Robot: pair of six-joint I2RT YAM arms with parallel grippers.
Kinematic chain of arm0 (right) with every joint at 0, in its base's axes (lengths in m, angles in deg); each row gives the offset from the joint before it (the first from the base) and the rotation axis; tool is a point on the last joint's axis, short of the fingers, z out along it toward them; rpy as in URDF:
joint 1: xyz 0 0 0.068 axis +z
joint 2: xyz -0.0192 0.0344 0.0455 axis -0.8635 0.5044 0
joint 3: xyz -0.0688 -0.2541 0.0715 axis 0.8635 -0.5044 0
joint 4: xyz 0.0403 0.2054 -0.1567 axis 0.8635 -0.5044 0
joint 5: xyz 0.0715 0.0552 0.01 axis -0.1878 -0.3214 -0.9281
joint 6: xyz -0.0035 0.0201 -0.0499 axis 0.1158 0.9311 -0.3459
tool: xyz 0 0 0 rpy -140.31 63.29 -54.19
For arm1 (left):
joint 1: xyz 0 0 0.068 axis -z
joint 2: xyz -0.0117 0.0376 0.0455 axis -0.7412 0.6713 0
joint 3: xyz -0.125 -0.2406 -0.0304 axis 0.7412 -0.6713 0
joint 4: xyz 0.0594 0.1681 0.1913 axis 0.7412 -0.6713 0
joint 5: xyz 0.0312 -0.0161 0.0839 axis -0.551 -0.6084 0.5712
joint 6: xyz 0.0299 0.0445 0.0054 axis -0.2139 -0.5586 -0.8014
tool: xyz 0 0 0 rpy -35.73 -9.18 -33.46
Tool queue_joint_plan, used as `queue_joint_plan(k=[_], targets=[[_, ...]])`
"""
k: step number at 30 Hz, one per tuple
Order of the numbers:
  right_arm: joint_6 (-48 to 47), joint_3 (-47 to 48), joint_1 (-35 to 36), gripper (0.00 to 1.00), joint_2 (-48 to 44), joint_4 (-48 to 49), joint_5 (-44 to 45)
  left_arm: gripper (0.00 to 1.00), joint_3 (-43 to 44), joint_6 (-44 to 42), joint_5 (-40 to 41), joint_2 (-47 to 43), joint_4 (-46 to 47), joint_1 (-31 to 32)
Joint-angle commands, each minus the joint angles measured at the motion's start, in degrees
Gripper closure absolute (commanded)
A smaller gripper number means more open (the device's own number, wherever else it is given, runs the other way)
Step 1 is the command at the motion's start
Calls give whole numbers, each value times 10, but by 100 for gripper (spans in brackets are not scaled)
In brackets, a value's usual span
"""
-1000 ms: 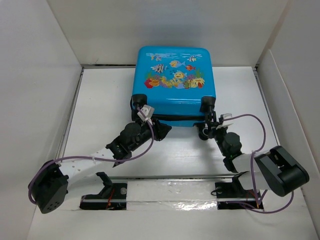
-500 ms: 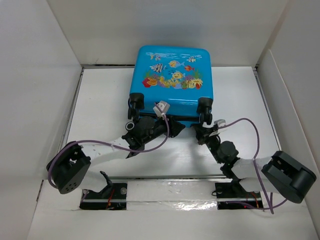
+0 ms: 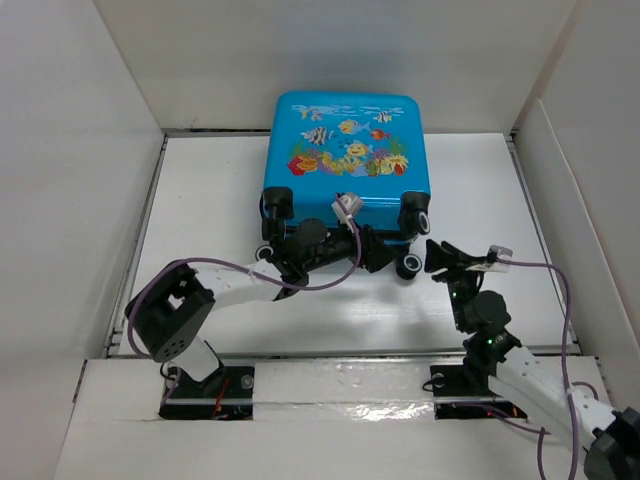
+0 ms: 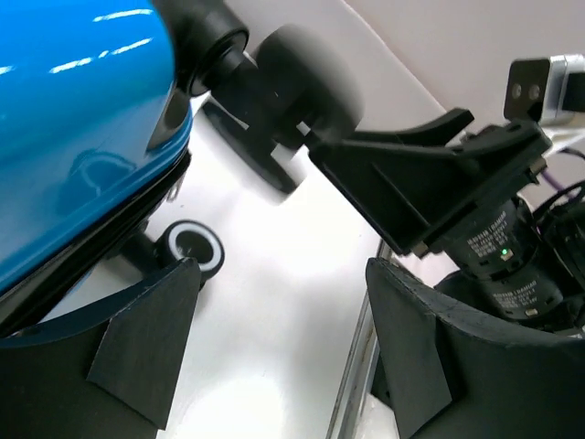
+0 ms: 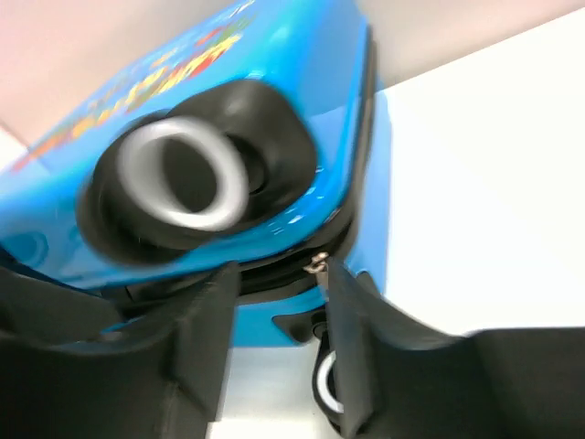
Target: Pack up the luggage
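Luggage (image 3: pixel 345 160) lying flat on surface (image 3: pixel 210 300), centre-far, fish-print shell facing up, wheels (image 3: pixel 411 265) pointing toward arm bases.

Nearest: right tool (image 5: pixel 281 274) standing partly open and gripping nothing, with zipper pull (image 5: pixel 317 265) hanging on luggage beyond its fingertips, unclamped.

Next: left tool (image 4: pixel 283 293) gaping wide and empty, sitting just beside luggage near edge, between wheels.

Farther: shell halves meeting, lid lying down.

Contents hidden.

Judgement: packing appearing nearly done, with zip closure possibly remaining to be finished or checked.
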Motion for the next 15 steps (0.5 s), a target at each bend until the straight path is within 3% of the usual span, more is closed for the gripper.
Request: queue_joint_plan(k=[1, 4, 15], targets=[[52, -25, -7, 44, -88, -190, 35, 29, 57, 18, -53, 28, 49, 6], [87, -6, -7, 39, -126, -276, 58, 29, 81, 28, -56, 56, 56, 6], [71, 20, -19, 40, -40, -241, 44, 27, 167, 47, -71, 152, 56, 6]])
